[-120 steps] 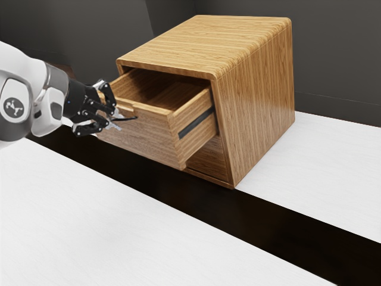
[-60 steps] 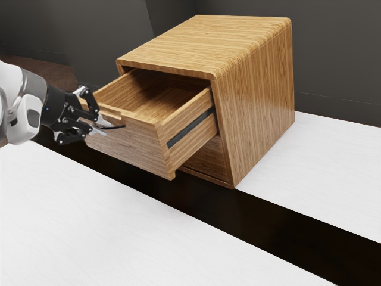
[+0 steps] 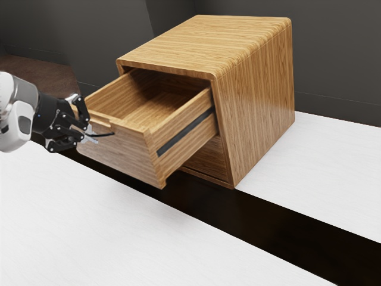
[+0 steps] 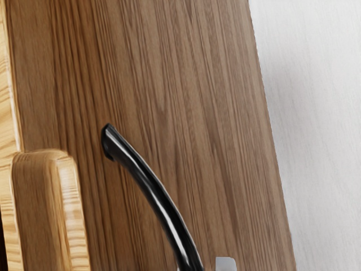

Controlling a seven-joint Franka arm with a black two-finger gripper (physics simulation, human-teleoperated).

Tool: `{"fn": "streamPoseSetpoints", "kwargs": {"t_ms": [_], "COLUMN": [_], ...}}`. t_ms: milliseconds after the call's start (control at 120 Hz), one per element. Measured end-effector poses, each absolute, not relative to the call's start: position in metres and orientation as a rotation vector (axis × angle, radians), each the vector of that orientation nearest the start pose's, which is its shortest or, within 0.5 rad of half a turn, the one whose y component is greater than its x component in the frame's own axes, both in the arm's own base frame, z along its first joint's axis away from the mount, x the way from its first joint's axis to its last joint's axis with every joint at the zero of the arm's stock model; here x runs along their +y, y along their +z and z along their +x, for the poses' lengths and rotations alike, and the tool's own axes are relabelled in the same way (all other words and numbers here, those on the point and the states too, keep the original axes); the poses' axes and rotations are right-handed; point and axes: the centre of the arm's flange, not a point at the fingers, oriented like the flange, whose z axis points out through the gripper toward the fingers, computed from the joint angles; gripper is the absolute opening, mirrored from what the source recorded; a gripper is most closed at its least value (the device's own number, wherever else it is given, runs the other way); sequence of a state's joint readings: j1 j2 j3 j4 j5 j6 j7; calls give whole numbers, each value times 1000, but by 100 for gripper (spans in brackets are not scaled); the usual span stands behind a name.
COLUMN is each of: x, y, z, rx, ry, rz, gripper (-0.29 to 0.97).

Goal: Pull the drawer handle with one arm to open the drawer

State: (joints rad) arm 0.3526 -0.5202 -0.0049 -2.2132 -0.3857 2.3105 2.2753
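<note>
Wooden drawer (image 3: 149, 119), standing well out of its cabinet (image 3: 256, 89) toward eight o'clock. Its black handle (image 4: 152, 195) is pinched by the gripper (image 3: 80, 126), at the drawer's nine o'clock. The pull is best made straight outward (no twisting), with a firm grip.

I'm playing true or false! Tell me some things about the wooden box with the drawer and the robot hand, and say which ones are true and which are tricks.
1. The drawer sticks far out of the cabinet. True.
2. The drawer is full of toys. False: only bare wood shows inside it.
3. The handle is black and curved. True.
4. The gripper sits on top of the cabinet. False: it is at the drawer's front, right by the handle.
5. The cabinet is blue. False: it is light brown wood with stripes of grain.
</note>
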Motion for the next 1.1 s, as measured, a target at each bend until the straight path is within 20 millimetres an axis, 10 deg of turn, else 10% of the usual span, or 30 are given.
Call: {"fn": "streamPoseSetpoints", "kwargs": {"t_ms": [408,967,1100], "x": [133,123,111], "y": [648,661,748], "z": [403,387,364], "rx": [1996,2018,1980], "ry": [-665,-652,-682], "rz": [-1644,-1679,-1582], "gripper": [-12,30,43]}}
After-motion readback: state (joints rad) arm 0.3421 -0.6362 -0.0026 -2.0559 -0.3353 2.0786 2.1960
